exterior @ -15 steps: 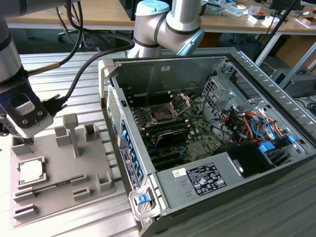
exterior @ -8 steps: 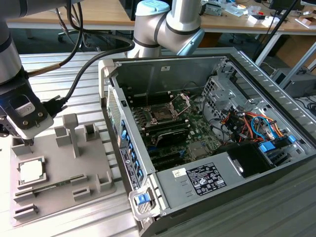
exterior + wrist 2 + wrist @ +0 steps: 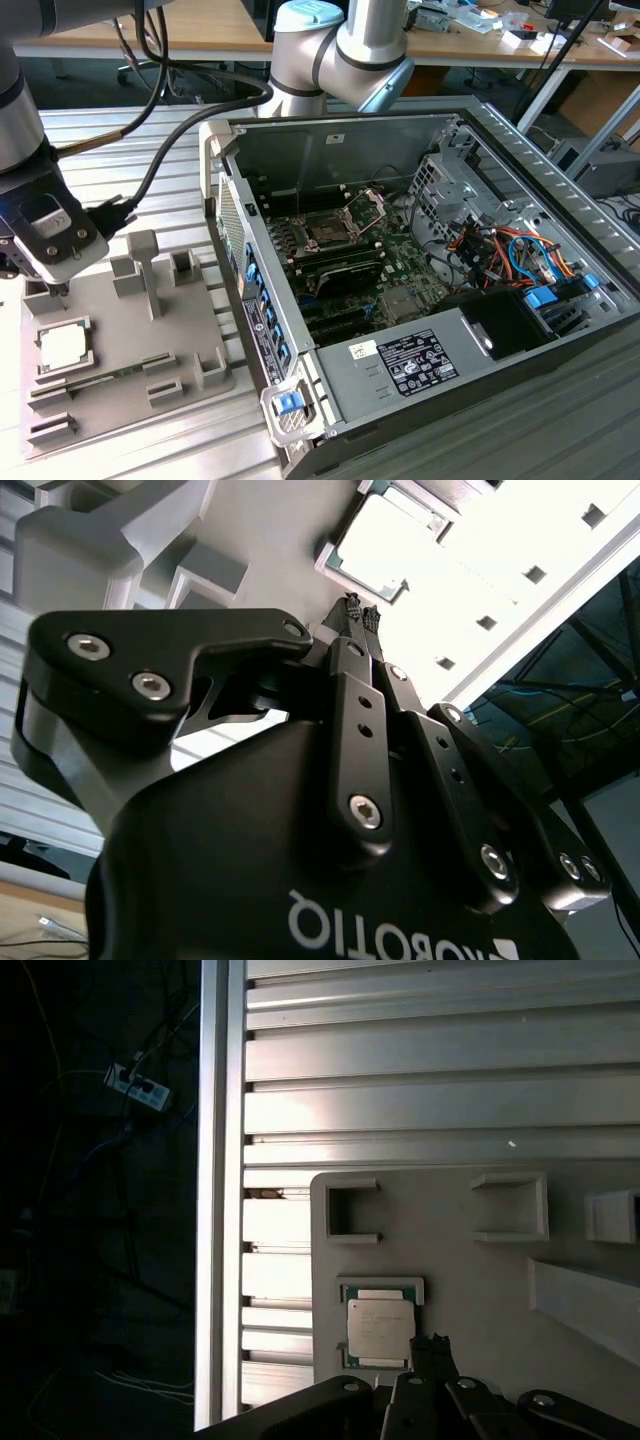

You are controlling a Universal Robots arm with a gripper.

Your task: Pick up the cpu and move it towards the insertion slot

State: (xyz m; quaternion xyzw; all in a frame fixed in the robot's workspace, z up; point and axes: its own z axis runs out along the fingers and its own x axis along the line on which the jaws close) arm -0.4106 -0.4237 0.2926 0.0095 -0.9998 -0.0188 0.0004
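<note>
We see the cpu (image 3: 380,1326) lying flat in its pocket on the grey tray (image 3: 190,320), the gripper (image 3: 432,1342) hanging just beside it with fingers pinched together on nothing, and the insertion slot (image 3: 328,230) well apart inside the open computer case (image 3: 500,150).

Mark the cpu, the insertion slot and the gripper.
cpu (image 3: 380,1327): first wrist view, middle of its pale metal top.
insertion slot (image 3: 326,232): exterior view, dark square centre of the socket.
gripper (image 3: 362,607): second wrist view, midway between its fingertips.
</note>
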